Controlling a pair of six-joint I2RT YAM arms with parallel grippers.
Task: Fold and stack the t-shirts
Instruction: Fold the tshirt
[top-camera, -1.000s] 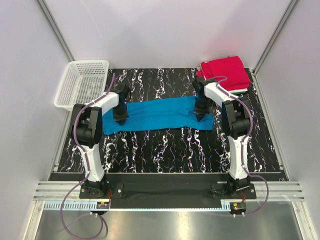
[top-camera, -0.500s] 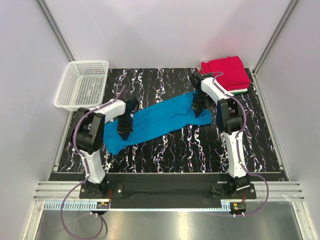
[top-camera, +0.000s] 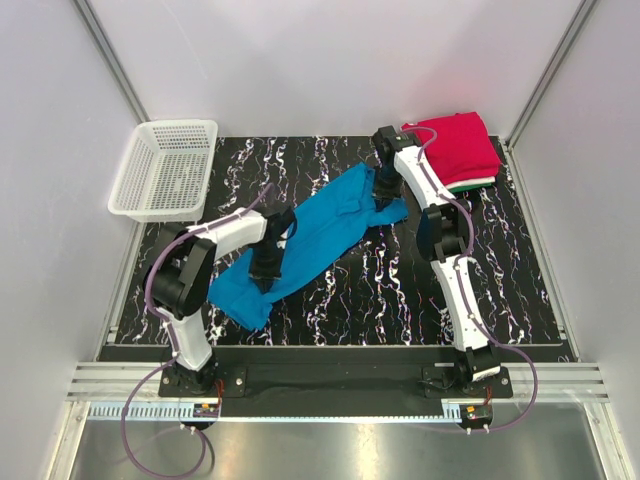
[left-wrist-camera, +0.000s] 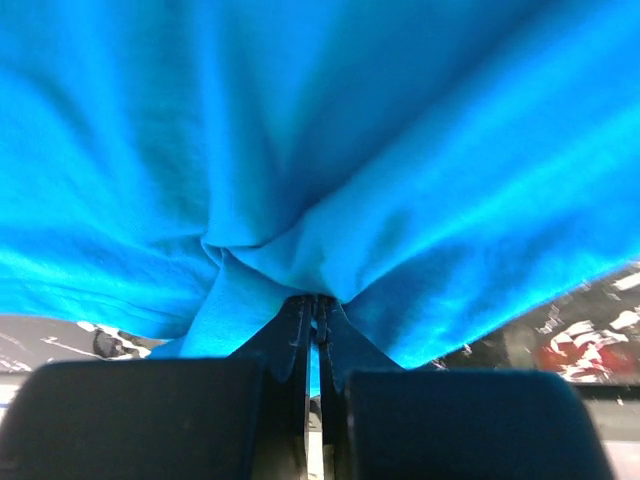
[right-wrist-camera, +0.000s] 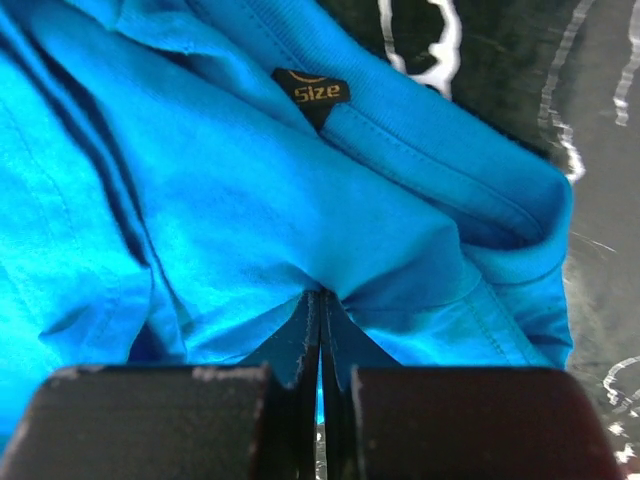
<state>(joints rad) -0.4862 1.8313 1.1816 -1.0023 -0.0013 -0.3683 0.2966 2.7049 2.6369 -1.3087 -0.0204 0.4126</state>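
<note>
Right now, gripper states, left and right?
Left gripper: closed on the bright blue cloth t-shirt.
Right gripper: closed on the same shirt, near its collar.

Overhead view spans the table (top-camera: 525, 285); both wrist views press close on the blue t-shirt (top-camera: 322, 232)

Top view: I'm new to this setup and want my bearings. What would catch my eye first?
The bright blue t-shirt comes first, stretched slantwise across the black marbled table. The left gripper is shut on its near-left end and the right gripper on its far end by the collar. Next come the folded red t-shirt at the far right corner and the white basket at far left.
</note>
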